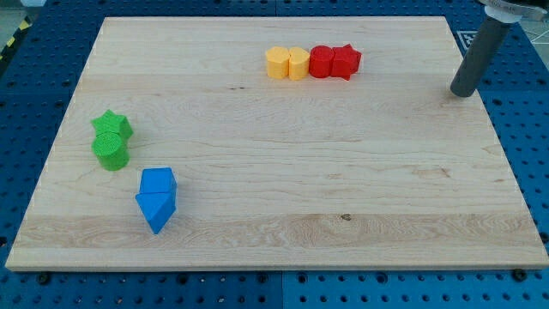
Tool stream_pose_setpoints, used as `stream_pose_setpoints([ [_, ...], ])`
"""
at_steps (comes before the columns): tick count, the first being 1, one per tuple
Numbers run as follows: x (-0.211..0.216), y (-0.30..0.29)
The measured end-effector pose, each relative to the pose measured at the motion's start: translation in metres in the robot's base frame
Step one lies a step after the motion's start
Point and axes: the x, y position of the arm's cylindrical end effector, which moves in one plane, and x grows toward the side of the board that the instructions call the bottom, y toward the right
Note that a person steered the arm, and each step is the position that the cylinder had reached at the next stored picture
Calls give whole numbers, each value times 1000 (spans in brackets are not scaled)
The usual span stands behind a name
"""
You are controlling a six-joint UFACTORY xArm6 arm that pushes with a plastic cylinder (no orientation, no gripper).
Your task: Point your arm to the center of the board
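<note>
My tip (461, 92) rests on the wooden board (283, 163) near its right edge, toward the view's top right. It is well right of a row of blocks at the top middle: a yellow hexagon (277, 63), a yellow block (298, 63), a red round block (322, 62) and a red star (346, 62), all touching side by side. The tip touches no block.
At the view's left a green star (112, 125) sits against a green cylinder (111, 150). Below them a blue block (159, 182) touches a blue triangle (155, 210). A blue perforated table surrounds the board.
</note>
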Motion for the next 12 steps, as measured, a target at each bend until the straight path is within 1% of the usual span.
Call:
stream_pose_setpoints([
  [2,0,-4],
  [4,4,-39],
  [5,5,-45],
  [10,5,-56],
  [11,5,-91],
  [12,5,-148],
])
